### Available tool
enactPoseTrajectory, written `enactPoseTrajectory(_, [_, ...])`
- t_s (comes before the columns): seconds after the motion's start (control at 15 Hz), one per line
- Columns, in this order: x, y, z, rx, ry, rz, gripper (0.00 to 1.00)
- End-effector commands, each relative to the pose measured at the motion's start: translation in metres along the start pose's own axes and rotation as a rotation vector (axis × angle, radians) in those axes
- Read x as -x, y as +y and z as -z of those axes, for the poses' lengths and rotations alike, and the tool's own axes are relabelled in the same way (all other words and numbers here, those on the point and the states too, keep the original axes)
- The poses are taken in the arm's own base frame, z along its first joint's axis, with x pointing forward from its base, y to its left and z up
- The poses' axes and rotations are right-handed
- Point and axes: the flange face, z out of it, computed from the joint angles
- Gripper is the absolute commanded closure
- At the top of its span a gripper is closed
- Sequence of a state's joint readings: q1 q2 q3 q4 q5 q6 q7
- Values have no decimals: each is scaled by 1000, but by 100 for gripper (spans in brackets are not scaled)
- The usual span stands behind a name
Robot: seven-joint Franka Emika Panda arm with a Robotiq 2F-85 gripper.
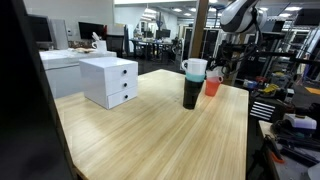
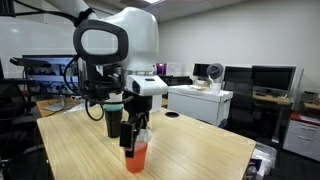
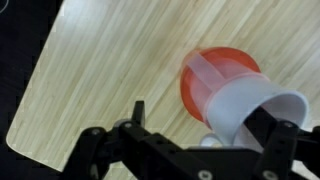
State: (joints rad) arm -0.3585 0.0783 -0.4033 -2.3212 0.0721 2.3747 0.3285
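My gripper (image 3: 208,122) is open over a white cup (image 3: 250,108), tilted with its mouth toward the camera. It sits inside an orange cup (image 3: 212,72) that stands on the wooden table (image 3: 90,70). In both exterior views the gripper (image 2: 134,130) (image 1: 217,72) hangs over the orange cup (image 2: 135,158) (image 1: 212,88) near the table's edge. A black tumbler (image 2: 113,120) (image 1: 191,92) with a white and teal top stands right beside the orange cup. A small white round thing (image 3: 208,141) shows under the white cup; I cannot tell what it is.
A white three-drawer box (image 1: 109,80) stands on the table (image 1: 150,130), apart from the cups. Desks, monitors and shelving surround the table (image 2: 190,140). Table edges lie close to the orange cup.
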Motion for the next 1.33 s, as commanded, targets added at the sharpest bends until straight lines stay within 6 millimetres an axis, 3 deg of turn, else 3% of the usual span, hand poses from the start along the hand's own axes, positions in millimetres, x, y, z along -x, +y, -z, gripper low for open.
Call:
enactPoseTrajectory(0.0, [5,12,-11,-15,-6,-21,0])
enactPoseTrajectory(0.2, [4,18,-9,-32,-1,-42,0])
enactPoseTrajectory(0.27, [1,20,-5,-49,8,-55,25])
enactPoseTrajectory(0.4, [-3,25,4,-83,33,-80,33])
enactPoseTrajectory(0.67, [-13,39,18,-130,71,-147,62])
enactPoseTrajectory(0.93, [-13,37,15,-127,60,-143,88])
enactPoseTrajectory(1.0, [-11,35,12,-121,52,-136,43])
enactPoseTrajectory(1.07, [-9,32,10,-120,44,-129,43])
enactPoseTrajectory(1.27, [-2,22,1,-112,23,-108,25])
